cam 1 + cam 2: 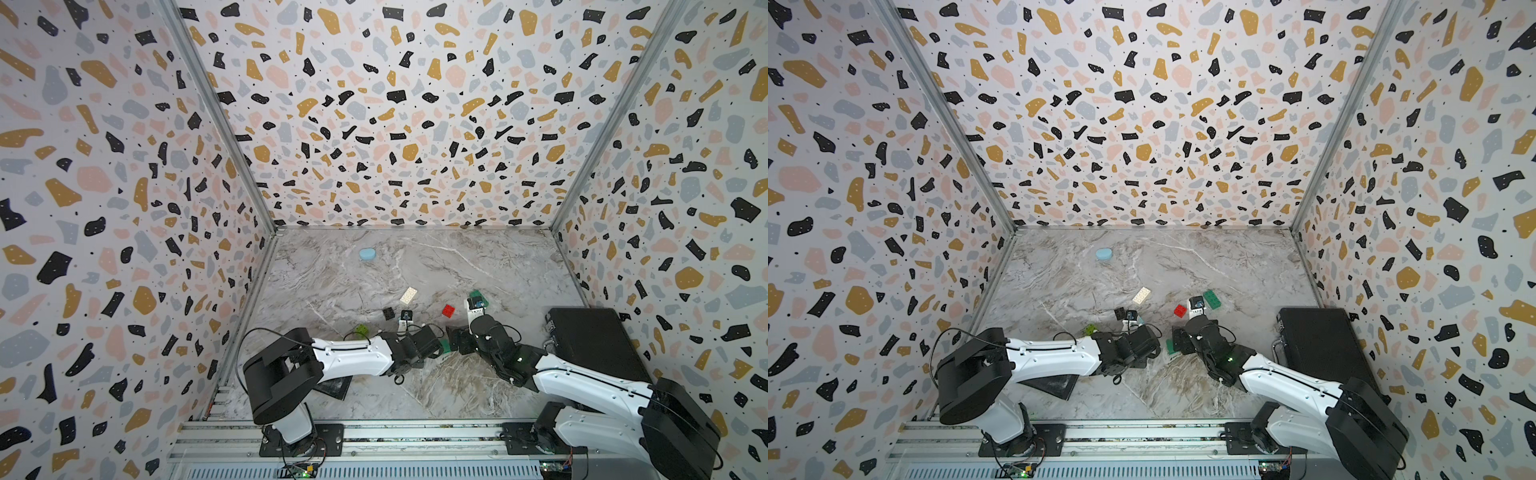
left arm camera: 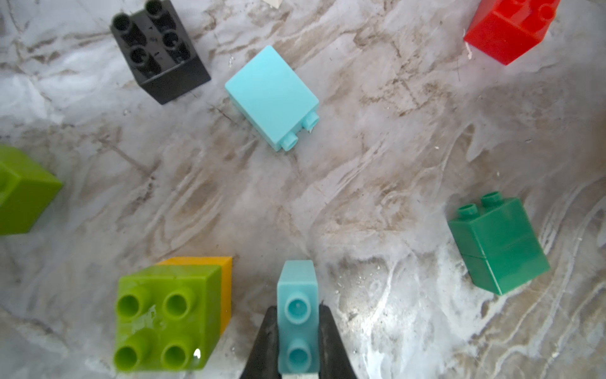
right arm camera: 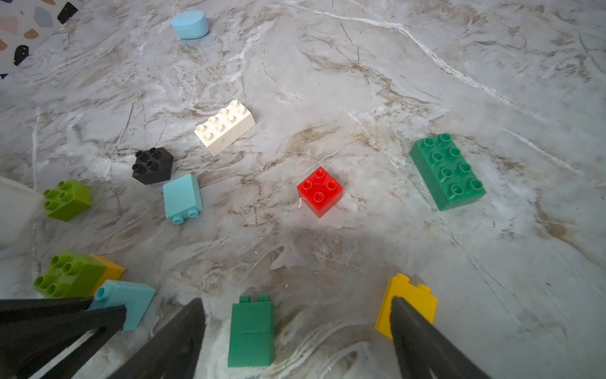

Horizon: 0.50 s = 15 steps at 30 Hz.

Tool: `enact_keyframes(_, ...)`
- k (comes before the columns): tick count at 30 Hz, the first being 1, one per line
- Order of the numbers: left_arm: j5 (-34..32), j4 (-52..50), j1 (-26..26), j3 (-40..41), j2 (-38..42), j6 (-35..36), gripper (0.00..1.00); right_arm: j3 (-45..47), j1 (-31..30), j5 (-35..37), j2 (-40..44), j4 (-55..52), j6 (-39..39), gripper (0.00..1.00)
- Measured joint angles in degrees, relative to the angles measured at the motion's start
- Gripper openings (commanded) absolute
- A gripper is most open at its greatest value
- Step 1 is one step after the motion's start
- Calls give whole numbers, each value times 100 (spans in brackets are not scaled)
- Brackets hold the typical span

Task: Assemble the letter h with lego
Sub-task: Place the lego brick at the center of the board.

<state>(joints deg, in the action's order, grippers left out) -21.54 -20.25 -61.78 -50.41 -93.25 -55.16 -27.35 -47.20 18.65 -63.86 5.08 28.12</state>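
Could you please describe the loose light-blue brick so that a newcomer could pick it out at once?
On the marble table, find the long white brick, then the black brick nearer the robot. The light-blue brick lies beside that, tipped on its side, studs pointing sideways; its twin is clamped in the left gripper.

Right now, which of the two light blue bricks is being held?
The blue brick clamped between the left fingers. The other blue brick lies loose on its side by the black brick.

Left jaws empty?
No, the left gripper has its jaws shut on a light blue brick in the left wrist view.
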Motion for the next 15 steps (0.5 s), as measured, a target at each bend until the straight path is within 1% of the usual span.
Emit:
enact_keyframes(4, 4, -74, -28, 31, 52, 0, 13, 0, 0, -4, -13, 0, 0, 90)
enact_keyframes(6, 4, -81, -33, 31, 52, 2, 17, 0, 0, -7, -26, 0, 0, 90)
enact_keyframes(11, 20, -90, -33, 31, 50, 7, 19, 0, 0, -20, -37, 0, 0, 90)
enact_keyframes(15, 52, -90, -33, 28, 17, 9, 26, 0, 0, -26, -39, 2, 0, 90)
